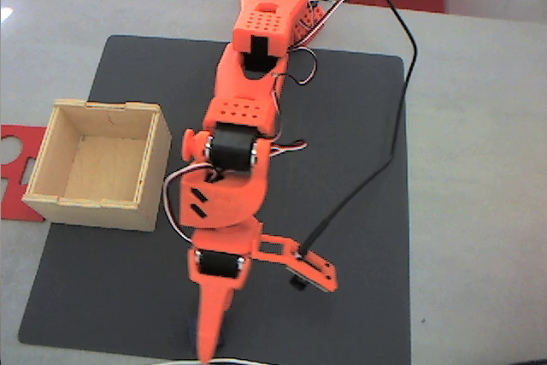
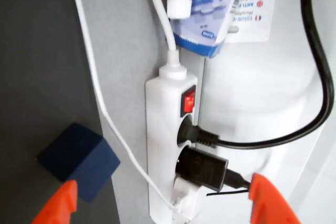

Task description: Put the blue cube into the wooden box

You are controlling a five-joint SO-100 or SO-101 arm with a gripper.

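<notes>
Navy blue cube [image 2: 79,161] sits near spread gripper [image 2: 163,208] in wrist view; wooden box [image 1: 98,164] fixed view.

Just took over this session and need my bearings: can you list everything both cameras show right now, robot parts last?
Blue cube: one, dark navy, on the dark mat in the wrist view, near the left fingertip.
Wooden box: one, light plywood, empty, on the mat's left edge in the fixed view.
Mat: one, dark grey, on the pale table.
Red plate: one, flat, left of the box, partly hidden.
Power strip: one, white, switch lit red, two black plugs in it.
Black cable: one, running across the mat.
White cable: one, thin, crossing the mat edge.
Arm: one, orange.
Gripper: one, orange, open, holding nothing.
</notes>
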